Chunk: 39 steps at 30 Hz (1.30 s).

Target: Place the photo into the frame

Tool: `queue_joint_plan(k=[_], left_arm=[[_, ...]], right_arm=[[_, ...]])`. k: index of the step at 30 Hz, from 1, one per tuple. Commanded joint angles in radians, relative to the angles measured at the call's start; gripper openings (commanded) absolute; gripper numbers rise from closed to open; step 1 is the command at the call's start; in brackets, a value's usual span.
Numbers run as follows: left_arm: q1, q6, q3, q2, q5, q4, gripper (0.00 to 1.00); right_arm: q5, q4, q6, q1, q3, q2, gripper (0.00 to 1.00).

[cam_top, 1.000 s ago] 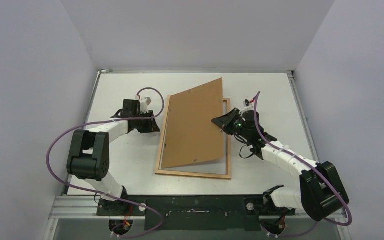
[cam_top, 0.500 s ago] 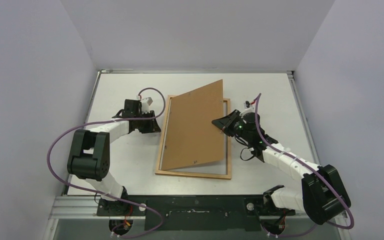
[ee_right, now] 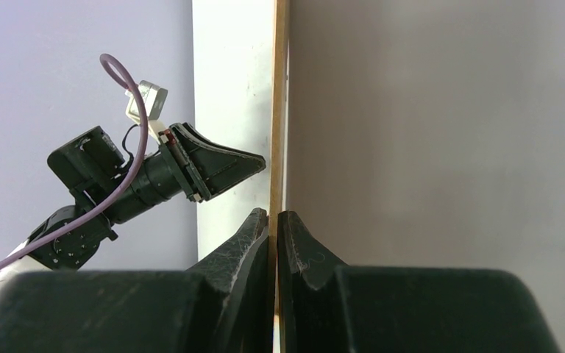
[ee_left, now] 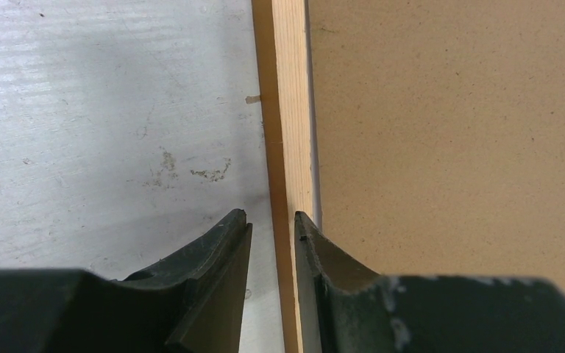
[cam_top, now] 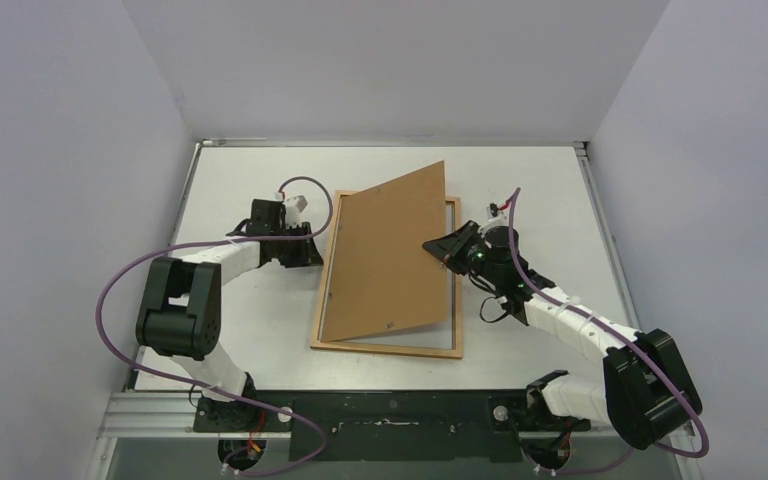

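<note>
The frame (cam_top: 385, 348) lies flat on the table, its light wooden border showing round a brown fibreboard backing sheet (cam_top: 385, 255). The sheet slants, its right edge lifted off the frame. My right gripper (cam_top: 430, 243) is shut on that lifted edge; in the right wrist view the thin sheet (ee_right: 279, 110) is pinched between the fingers of this gripper (ee_right: 273, 217). My left gripper (cam_top: 315, 250) rests low at the frame's left border (ee_left: 290, 110). Its jaws (ee_left: 271, 217) stand slightly apart, astride the wooden strip's outer side. The photo is hidden.
White walls close in the table at the left, back and right. A metal rail (cam_top: 390, 412) with both arm bases runs along the near edge. A pale grey surface (ee_right: 441, 147) fills the right wrist view beside the sheet; I cannot tell what it is.
My left gripper has crept slightly toward the frame's left border. The right gripper and the tilted sheet have barely shifted.
</note>
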Motion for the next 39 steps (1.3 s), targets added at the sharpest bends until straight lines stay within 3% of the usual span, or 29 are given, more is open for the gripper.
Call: queue_joint_plan(k=[1,13,39], left_arm=[[-0.006,-0.005,0.006,0.009,0.011,0.048,0.27],[-0.024,-0.001,-0.001,0.022,0.023,0.048,0.16],[-0.038,0.009,0.012,0.029,0.045,0.026,0.12]], right_arm=[[0.011,0.111,-0.016,0.007,0.015,-0.008,0.05],[0.019,0.158,-0.036,0.006,-0.029,0.012,0.05],[0.123,0.187,-0.15,0.006,-0.052,0.032,0.05]])
